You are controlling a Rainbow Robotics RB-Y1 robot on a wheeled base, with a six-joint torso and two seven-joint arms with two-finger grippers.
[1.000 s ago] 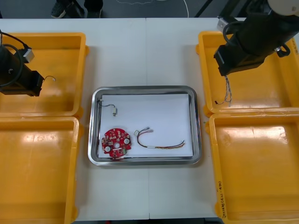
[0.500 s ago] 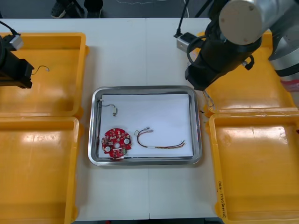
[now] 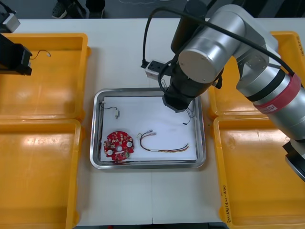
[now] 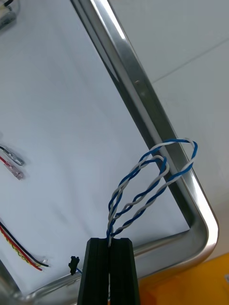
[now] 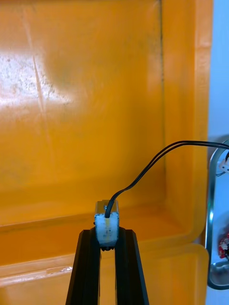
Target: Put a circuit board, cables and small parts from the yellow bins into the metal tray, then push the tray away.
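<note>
**Twisted cable held over the tray's right side**

The twisted blue and white cable (image 4: 148, 186) is pinched at one end between the black fingers of the right gripper (image 4: 110, 243), which are pressed together on it. Its loops curl out from the fingertips across the rim of the metal tray (image 4: 138, 88), close to one of the tray's corners. From the front, the cable hangs below the right arm's wrist over the tray's white inside, near the right rim and towards the far right corner. Whether it touches the tray cannot be told.

Inside the tray, a round red circuit board (image 3: 118, 146) lies at the near left, a red and yellow cable (image 3: 164, 149) just to the right of it, and another small part (image 3: 116, 112) near the far left.

Well left of the tray, the left gripper (image 5: 108, 238) is clamped on a small metal part (image 5: 107, 228). Its thin black cable (image 5: 157, 159) arcs up and away towards the tray's edge. This gripper hangs over the far yellow bin (image 3: 57, 95) on the tray's left
</note>
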